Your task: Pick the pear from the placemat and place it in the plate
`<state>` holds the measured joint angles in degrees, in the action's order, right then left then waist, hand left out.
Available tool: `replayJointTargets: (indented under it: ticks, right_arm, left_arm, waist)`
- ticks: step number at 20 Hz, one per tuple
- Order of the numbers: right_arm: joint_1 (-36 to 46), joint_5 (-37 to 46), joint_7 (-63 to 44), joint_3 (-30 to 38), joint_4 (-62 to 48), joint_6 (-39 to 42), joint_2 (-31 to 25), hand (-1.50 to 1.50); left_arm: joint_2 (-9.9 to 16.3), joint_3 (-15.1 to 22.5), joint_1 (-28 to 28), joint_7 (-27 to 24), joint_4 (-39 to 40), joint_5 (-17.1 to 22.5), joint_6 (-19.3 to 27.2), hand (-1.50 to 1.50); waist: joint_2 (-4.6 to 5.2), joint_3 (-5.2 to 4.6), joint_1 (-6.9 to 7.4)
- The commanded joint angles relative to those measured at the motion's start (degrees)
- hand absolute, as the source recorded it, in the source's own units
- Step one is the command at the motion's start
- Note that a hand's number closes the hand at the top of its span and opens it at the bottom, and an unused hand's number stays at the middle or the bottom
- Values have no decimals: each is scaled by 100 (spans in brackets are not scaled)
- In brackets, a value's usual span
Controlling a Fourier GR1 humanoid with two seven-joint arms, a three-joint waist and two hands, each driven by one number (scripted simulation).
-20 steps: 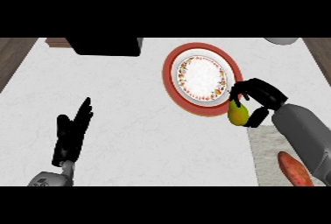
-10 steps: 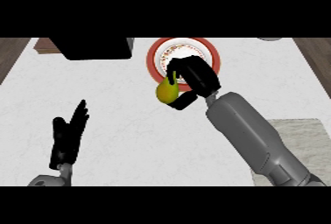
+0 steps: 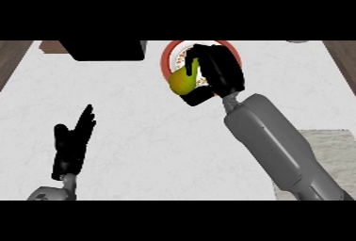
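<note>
The yellow-green pear (image 3: 182, 83) is held in my right hand (image 3: 217, 70), whose fingers and thumb curl round it. Pear and hand hang over the near left part of the red-rimmed patterned plate (image 3: 168, 56) at the counter's far side, and the hand hides most of the plate. My right forearm runs back to the lower right corner. The grey placemat (image 3: 332, 150) lies at the right edge, partly hidden by that forearm. My left hand (image 3: 71, 143) rests open at the lower left, fingers up.
A black box (image 3: 104, 49) sits at the far left of the white counter, just left of the plate. A small grey object (image 3: 299, 41) peeks in at the far right edge. Brown wood shows beyond the counter's left and right sides.
My right hand has carried the pear from the right of the plate to its left part, reaching farther across the counter. The view has shifted. The left hand has stayed put.
</note>
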<state>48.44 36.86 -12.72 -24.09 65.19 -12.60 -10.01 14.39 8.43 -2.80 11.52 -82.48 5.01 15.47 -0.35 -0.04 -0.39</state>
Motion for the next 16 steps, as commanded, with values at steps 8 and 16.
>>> replayJointTargets:
  ticks: [8,16]
  right_arm:
    - [630,376,820,946,-2037,-60,108,150]
    - [953,248,1571,1220,-3746,578,47,150]
  left_arm:
    - [-177,-164,-311,105,156,-145,-154,0]
    - [-301,-38,-311,-6,218,-358,-118,0]
  waist:
    - [67,3,124]
    - [113,5,207]
